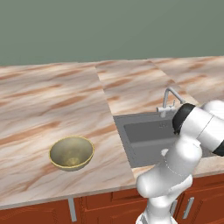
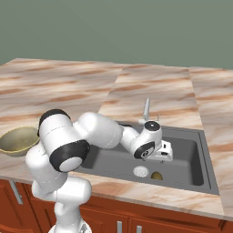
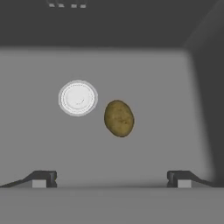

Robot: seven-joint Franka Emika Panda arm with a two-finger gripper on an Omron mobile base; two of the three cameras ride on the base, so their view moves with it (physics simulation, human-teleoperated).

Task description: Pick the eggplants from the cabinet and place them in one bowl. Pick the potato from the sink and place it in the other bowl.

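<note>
the main risk is a bad pinch on the potato (image 3: 119,118). it is a small rounded lump lying loose on the flat sink (image 2: 182,157) floor, so if the fingers close off its middle it can squirt out sideways or roll. it lies just beside the white drain (image 3: 77,98), and a finger coming down on that side could land on the drain rim and stop short of the floor. the faucet (image 2: 146,109) stands just behind the wrist in the right base view, so a careless swing of the arm on the way out could clip it. a lift that is too shallow could knock the potato against the sink wall on its way to the olive bowl (image 1: 71,152), which sits on the worktop (image 1: 52,105) well to the left of the sink.

the end effector (image 3: 111,178) hangs inside the sink with its fingers spread wide and nothing between them. in the hand view the potato sits ahead of the tips, close to the midline between them, apart from both, with its long axis running away from the hand.
</note>
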